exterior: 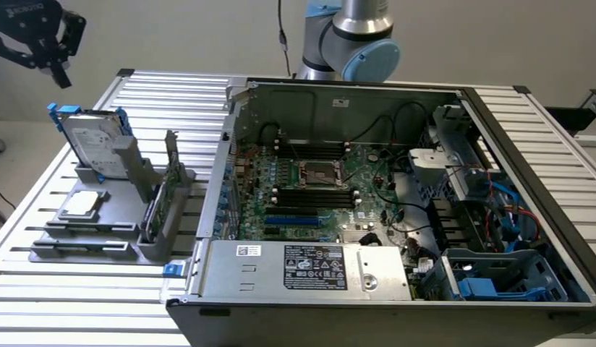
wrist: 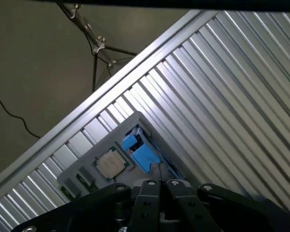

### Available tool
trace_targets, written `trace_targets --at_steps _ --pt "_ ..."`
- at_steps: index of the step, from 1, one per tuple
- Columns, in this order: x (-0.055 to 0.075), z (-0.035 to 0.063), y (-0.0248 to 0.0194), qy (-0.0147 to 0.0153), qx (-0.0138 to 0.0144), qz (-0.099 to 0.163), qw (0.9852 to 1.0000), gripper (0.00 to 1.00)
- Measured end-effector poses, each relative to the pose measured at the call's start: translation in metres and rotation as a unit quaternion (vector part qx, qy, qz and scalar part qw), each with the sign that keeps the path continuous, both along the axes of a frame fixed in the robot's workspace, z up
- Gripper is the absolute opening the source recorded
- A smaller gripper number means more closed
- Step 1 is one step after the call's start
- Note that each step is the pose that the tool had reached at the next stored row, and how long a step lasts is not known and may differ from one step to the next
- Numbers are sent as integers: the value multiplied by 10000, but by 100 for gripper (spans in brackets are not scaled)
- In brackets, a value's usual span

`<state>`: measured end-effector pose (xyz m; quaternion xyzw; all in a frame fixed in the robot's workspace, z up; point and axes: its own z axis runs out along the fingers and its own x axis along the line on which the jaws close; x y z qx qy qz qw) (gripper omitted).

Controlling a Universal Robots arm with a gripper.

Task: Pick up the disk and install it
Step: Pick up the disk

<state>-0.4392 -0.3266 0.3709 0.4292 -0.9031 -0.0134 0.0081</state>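
The disk point(exterior: 90, 141) stands upright in a grey holder point(exterior: 105, 235) on the slatted table at the exterior view's left; it is silver-grey with a white label and a bright blue carrier. In the wrist view the blue carrier edge of the disk point(wrist: 141, 152) shows from above, just beyond my fingertips. My gripper point(exterior: 55, 71) hangs in the air well above the disk and a little to the exterior view's left of it. In the wrist view the gripper point(wrist: 159, 182) has its two black fingers pressed together with nothing between them.
A small square silver chip point(exterior: 83, 204) point(wrist: 110, 164) lies flat on the holder, and a thin grey card point(exterior: 170, 168) stands upright beside the disk. The open computer case point(exterior: 395, 195) fills the table's middle and right, with a blue drive bay point(exterior: 491, 278) at its near right corner.
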Motion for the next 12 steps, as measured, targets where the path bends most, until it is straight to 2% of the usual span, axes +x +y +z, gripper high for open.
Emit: trace_targets --at_steps 3,6,9,12 --pt "0 -7 0 0 0 270 9996 11" --pt "0 -13 0 0 0 545 9985 11" --pt "0 -20 0 0 0 814 9967 11" --pt "0 -27 0 0 0 1088 9941 11"
